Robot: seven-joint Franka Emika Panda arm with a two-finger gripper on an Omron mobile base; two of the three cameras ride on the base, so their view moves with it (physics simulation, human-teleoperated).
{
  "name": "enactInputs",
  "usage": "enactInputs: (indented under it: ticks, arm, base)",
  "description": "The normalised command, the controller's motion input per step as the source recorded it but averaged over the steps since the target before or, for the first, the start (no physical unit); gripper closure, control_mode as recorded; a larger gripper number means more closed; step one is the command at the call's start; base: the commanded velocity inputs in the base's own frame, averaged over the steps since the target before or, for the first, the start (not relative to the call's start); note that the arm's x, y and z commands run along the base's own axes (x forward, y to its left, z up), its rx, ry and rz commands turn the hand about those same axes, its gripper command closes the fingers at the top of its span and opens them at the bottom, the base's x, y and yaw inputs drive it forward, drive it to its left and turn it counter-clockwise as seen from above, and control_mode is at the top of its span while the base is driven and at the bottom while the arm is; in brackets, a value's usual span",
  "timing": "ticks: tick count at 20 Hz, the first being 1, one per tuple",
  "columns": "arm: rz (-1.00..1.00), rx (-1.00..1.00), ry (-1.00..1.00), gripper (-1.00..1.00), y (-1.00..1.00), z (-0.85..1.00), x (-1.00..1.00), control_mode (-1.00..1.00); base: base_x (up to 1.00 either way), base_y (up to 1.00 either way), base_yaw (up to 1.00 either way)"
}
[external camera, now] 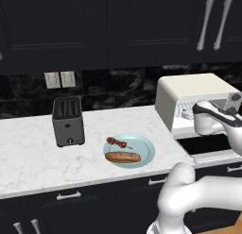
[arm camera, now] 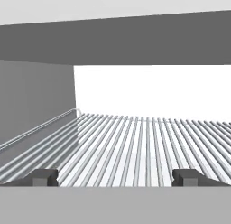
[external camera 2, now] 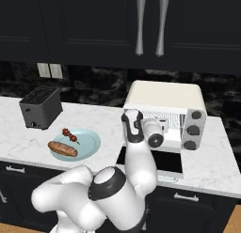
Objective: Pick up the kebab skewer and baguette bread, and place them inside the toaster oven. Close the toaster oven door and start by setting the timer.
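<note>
The arm reaches level into the toaster oven [external camera 2: 164, 103], its pincer [arm camera: 116, 177] spread wide over the wire rack [arm camera: 144, 142].

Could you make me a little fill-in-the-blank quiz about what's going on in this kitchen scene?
1. The kebab skewer and baguette bread both lie on a pale blue ____.
2. The toaster oven door is folded ____.
3. The gripper points into the toaster oven, its jaws ____ and holding nothing.
4. The dark grey slot toaster stands to the plate's ____.

Missing words: plate; down (open); open; left
</note>
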Motion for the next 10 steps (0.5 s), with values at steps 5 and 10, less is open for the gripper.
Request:
enactInputs:
  ticks: [5, 10]
  arm:
    - [0.0, 0.0, 0.39, -1.0, -0.24, -0.35, -0.61, -1.0]
    - [0.0, 0.0, 0.4, -1.0, -0.16, -0.39, -0.97, -1.0]
  base:
    - [0.0, 0.0, 0.0]
    - [0.0, 0.0, 0.0]
